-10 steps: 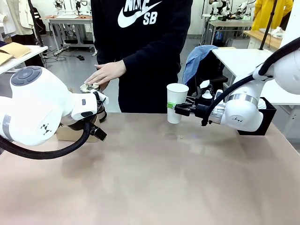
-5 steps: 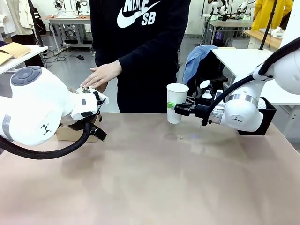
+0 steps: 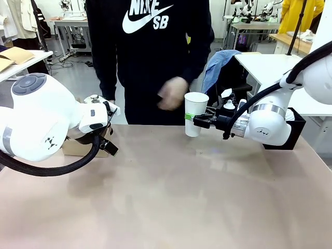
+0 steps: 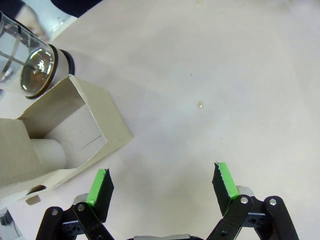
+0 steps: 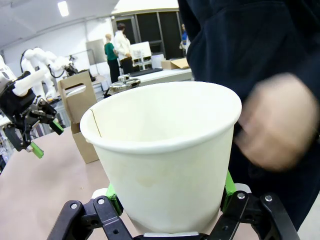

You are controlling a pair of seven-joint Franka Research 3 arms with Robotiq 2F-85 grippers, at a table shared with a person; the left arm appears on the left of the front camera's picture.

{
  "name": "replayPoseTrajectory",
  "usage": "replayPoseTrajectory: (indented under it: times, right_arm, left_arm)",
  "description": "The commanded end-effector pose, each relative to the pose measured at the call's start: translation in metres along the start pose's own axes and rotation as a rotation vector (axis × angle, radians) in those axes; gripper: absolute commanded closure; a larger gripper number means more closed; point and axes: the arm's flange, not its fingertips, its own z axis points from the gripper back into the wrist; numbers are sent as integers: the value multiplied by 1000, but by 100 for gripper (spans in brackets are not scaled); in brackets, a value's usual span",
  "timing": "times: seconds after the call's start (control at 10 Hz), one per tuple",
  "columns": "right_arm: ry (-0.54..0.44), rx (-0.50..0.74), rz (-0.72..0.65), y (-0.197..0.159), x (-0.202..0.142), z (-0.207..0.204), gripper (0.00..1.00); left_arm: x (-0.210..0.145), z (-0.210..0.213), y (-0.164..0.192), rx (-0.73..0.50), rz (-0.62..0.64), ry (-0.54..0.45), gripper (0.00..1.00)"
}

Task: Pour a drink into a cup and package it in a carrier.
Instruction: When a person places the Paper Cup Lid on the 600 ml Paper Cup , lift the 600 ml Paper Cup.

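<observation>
My right gripper point(image 3: 193, 118) is shut on a plain white paper cup point(image 3: 196, 114), held upright and lidless above the table's far side; in the right wrist view the cup point(image 5: 165, 150) sits between my green pads point(image 5: 227, 185). A person's blurred hand point(image 3: 174, 94) hovers just left of the cup. My left gripper point(image 4: 162, 185) is open over bare table beside the brown cardboard carrier point(image 4: 60, 127), which has a white cylinder point(image 4: 49, 150) in one slot. The glass pitcher point(image 4: 31, 70) with its metal frame stands just beyond the carrier; I cannot make out liquid in it.
The person stands at the far edge of the tan table point(image 3: 166, 197). A black square box point(image 3: 291, 136) sits behind my right arm. My bulky left arm point(image 3: 41, 119) hides most of the carrier point(image 3: 78, 148) in the front view.
The person's hand left the pitcher's top at the left and swung right, now close to the held cup. Both arms have stayed still.
</observation>
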Motion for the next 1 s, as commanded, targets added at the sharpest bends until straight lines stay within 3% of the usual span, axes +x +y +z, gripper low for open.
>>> replayPoseTrajectory:
  times: [0.0, 0.9]
  right_arm:
    - [-6, -1, 2, 0, 2, -2, 16]
    - [-6, -1, 2, 0, 2, -2, 16]
  left_arm:
    - [0, 0, 0, -1, 0, -1, 0]
    - [0, 0, 0, -1, 0, -1, 0]
